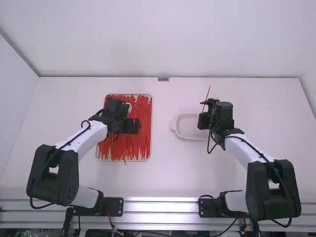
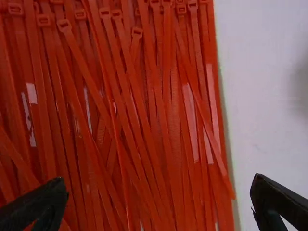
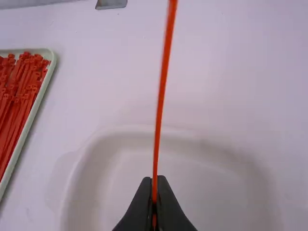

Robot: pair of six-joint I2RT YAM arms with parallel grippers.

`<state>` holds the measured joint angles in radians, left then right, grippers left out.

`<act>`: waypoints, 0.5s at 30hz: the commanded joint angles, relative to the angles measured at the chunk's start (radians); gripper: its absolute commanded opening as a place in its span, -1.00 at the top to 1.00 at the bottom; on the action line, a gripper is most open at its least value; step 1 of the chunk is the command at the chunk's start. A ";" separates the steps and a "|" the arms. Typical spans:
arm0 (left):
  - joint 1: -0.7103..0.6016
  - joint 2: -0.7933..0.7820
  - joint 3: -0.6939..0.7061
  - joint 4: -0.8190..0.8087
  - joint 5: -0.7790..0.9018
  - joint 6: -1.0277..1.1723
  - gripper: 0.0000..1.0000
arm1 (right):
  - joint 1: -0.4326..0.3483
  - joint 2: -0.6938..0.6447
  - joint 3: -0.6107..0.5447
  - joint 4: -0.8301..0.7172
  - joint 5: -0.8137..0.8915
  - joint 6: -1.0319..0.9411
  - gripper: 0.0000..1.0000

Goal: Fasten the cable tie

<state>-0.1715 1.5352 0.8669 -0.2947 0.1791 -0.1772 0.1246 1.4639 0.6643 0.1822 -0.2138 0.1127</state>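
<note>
So far, only picked — the right tool [image 3: 153, 182] pinches one cable tie [image 3: 161, 91] that juts straight out of it, with the dish [image 3: 96, 159] beneath; the left tool [image 2: 156, 204] gapes wide over the pile [image 2: 120, 96]. Looping seemingly remains.

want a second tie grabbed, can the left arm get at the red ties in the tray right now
Probably yes: the left arm's fingers hang open right above the red ties in the tray, nothing in between.
</note>
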 commanded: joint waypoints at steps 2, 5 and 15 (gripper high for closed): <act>-0.007 -0.002 -0.012 0.000 -0.004 -0.017 -0.99 | 0.023 -0.012 -0.074 0.083 0.008 0.019 1.00; -0.007 -0.002 -0.012 0.000 0.009 -0.016 -0.99 | 0.038 -0.012 -0.109 0.136 0.045 0.019 1.00; -0.015 -0.002 -0.013 0.015 0.048 -0.016 -0.99 | 0.071 -0.012 -0.158 0.208 0.110 0.019 0.85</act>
<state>-0.1753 1.5352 0.8623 -0.2752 0.2150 -0.1875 0.1963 1.4639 0.5148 0.3870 -0.1196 0.1280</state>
